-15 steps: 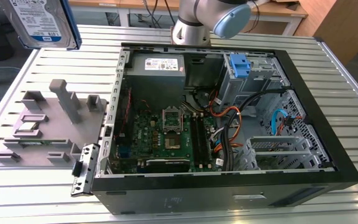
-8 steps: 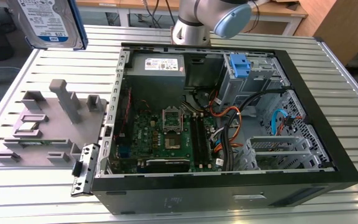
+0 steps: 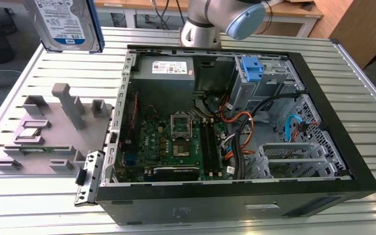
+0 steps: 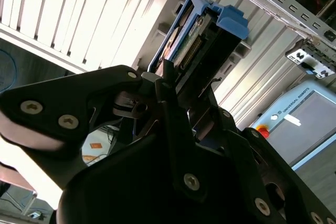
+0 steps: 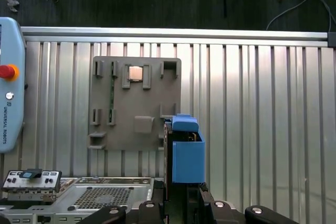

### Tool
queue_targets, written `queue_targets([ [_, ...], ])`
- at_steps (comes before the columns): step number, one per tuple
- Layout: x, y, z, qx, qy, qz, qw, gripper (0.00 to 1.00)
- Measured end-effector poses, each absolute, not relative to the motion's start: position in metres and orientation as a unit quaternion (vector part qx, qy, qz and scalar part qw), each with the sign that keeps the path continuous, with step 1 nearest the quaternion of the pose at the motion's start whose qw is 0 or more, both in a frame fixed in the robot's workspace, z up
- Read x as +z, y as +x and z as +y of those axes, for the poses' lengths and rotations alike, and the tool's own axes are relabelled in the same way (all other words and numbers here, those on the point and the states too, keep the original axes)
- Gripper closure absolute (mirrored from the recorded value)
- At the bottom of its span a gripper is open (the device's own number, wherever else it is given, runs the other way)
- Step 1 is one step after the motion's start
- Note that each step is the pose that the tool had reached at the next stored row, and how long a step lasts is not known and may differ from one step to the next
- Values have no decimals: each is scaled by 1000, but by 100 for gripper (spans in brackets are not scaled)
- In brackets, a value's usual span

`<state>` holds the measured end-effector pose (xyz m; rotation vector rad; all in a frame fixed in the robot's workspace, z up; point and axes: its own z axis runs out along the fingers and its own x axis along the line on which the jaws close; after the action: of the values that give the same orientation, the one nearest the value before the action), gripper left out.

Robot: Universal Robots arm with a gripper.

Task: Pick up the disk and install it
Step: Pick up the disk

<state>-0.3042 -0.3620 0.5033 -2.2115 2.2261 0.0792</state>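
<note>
The gripper pinches the disk, upright, well above the table. I'd reckon a firm, square hold matters most while it's carried.

Printed labels are showing on the disk, on the power supply, and along the teach pendant.

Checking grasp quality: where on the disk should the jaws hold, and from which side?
Clamp the disk by its flat faces at one short end, coming end-on, as the gripper does now; it is thin, and blue rails line its long sides.
</note>
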Motion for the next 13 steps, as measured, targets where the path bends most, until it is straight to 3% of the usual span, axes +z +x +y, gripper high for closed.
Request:
queue_targets([
  [13, 503, -263, -362, 25, -705, 709, 1, 65],
])
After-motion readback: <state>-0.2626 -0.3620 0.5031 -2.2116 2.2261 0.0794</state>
